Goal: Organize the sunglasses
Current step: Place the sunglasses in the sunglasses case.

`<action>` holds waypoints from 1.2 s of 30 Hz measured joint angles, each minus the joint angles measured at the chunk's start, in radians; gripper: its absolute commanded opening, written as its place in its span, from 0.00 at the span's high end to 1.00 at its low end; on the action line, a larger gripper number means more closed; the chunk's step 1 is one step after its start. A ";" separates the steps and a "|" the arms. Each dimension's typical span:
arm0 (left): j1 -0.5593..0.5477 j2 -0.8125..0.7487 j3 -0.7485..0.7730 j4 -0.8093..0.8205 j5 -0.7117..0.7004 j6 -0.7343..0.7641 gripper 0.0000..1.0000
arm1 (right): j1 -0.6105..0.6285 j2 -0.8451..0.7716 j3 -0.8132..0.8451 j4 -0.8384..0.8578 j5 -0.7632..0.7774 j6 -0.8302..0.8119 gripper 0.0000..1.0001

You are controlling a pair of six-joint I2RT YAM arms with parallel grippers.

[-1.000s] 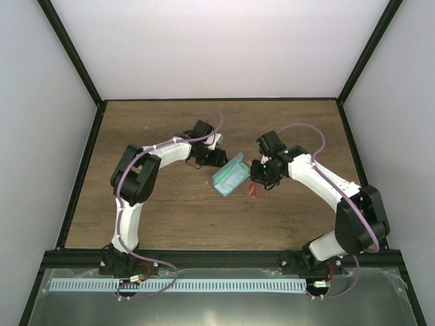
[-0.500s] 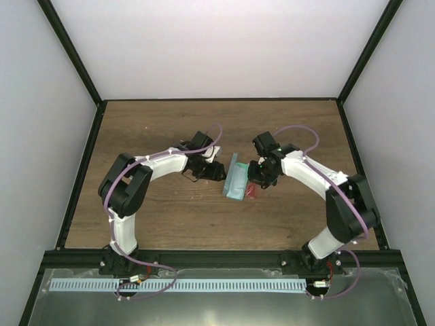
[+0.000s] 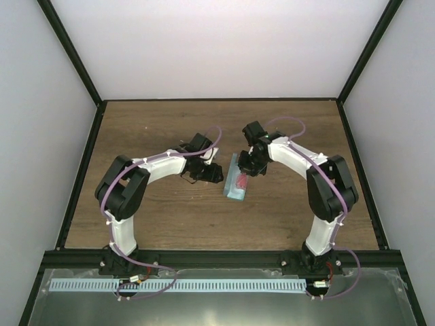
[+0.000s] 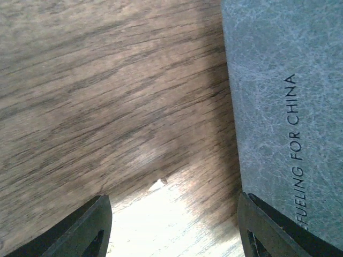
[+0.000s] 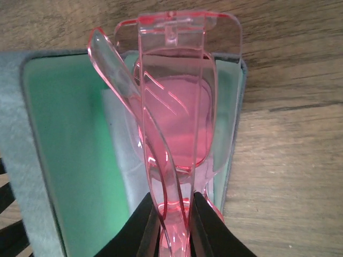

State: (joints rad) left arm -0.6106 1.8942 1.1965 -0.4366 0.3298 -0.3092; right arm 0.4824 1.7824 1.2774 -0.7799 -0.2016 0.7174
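The red translucent sunglasses (image 5: pixel 171 123) are pinched in my right gripper (image 5: pixel 174 219), folded, and held over the open blue-grey case (image 5: pixel 64 155) with its green inside. In the top view the sunglasses (image 3: pixel 241 181) show as a red patch over the case (image 3: pixel 234 183), with my right gripper (image 3: pixel 250 166) just behind them. A light blue cloth (image 5: pixel 120 144) lies inside the case under the glasses. My left gripper (image 3: pixel 212 173) is open beside the case's left side; its wrist view shows the case's grey outside (image 4: pixel 284 107) next to the right fingertip (image 4: pixel 268 227).
The wooden table (image 3: pixel 170 129) is walled by white panels and a black frame. A metal tray edge (image 3: pixel 204 285) runs along the front behind the arm bases.
My right gripper carried the sunglasses left and back, from beside the case to over its open inside. The case lies flatter and has shifted slightly. My left gripper stayed next to the case.
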 measured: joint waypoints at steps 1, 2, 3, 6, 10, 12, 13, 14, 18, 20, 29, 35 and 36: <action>0.000 0.000 0.000 0.000 -0.009 0.000 0.35 | 0.003 0.011 0.010 -0.003 -0.001 0.001 0.91; 0.000 0.000 0.000 0.000 -0.014 0.001 0.35 | 0.010 0.029 0.022 -0.006 -0.004 0.003 0.91; 0.000 0.001 0.001 0.000 -0.019 0.003 0.35 | 0.013 0.047 0.031 -0.007 -0.005 0.003 0.91; 0.000 0.002 0.005 -0.002 -0.029 0.006 0.35 | 0.029 0.090 0.036 -0.011 -0.007 0.009 0.91; 0.000 0.003 0.010 -0.002 -0.033 0.011 0.35 | 0.048 0.115 0.036 -0.024 -0.007 0.018 0.91; 0.000 0.004 0.010 -0.003 -0.034 0.018 0.34 | 0.052 0.115 0.036 -0.026 -0.008 0.024 0.88; 0.000 0.005 0.010 -0.003 -0.034 0.021 0.34 | 0.053 0.117 0.036 -0.026 -0.008 0.026 0.84; 0.001 0.007 0.010 -0.003 -0.033 0.024 0.35 | 0.053 0.118 0.036 -0.026 -0.009 0.029 0.79; 0.002 0.013 0.010 -0.003 -0.033 0.031 0.35 | 0.053 0.121 0.036 -0.025 -0.014 0.039 0.65; 0.003 0.016 0.010 -0.003 -0.032 0.035 0.34 | 0.053 0.121 0.036 -0.025 -0.014 0.041 0.62; 0.027 0.018 0.011 -0.004 -0.025 0.045 0.35 | 0.053 0.028 0.024 -0.035 0.001 0.044 0.63; 0.040 0.002 0.010 -0.013 -0.020 0.044 0.35 | 0.037 -0.117 -0.082 -0.013 0.008 0.062 0.91; 0.040 -0.006 0.010 -0.017 -0.018 0.044 0.34 | 0.026 -0.134 -0.114 -0.004 0.004 0.066 0.94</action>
State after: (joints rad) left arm -0.5709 1.8885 1.2064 -0.4538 0.3119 -0.2649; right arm 0.5087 1.6485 1.1629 -0.7841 -0.1974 0.7837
